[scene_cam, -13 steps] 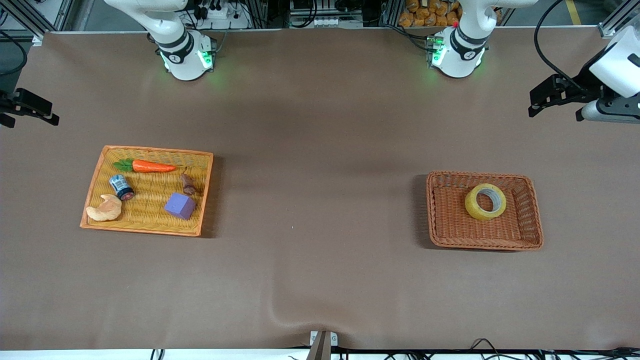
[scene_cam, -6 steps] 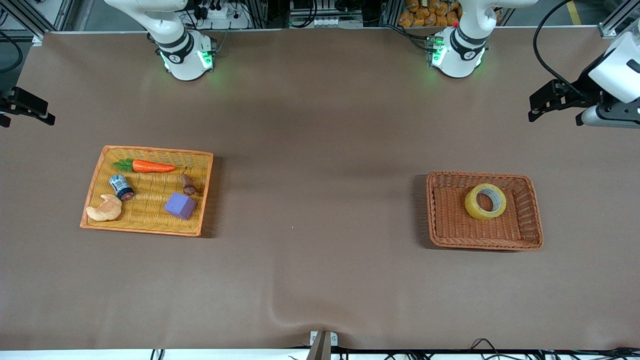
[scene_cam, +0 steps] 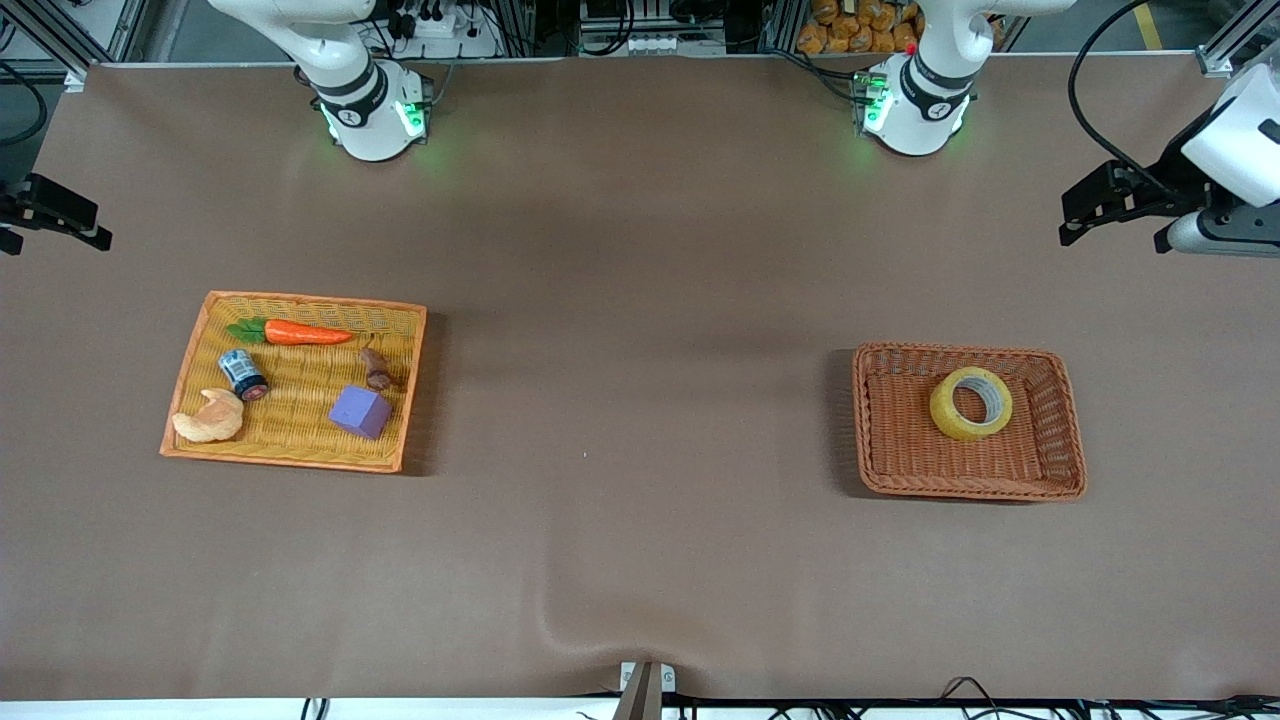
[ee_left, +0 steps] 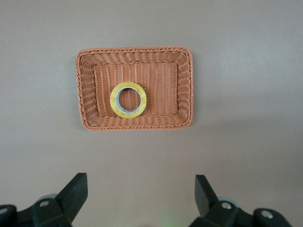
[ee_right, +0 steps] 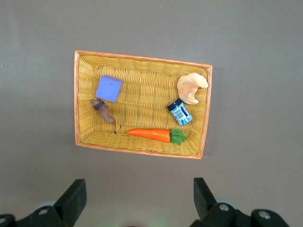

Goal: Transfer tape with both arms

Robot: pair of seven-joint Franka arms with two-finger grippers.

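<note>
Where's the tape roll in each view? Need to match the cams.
Front view: tape lies flat in the brown basket, toward the left arm's end of the table.
Left wrist view: tape in the same basket, above the open left gripper in the picture.
Right wrist view: not in it; only the yellow tray with its items.
Shared landmark: the brown basket, in the front and left wrist views.

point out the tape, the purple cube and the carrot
tape [scene_cam: 951,421] front view, on the yellow band nearest the camera
purple cube [scene_cam: 360,411] front view, on its top face
carrot [scene_cam: 308,333] front view, middle of the orange body
</note>
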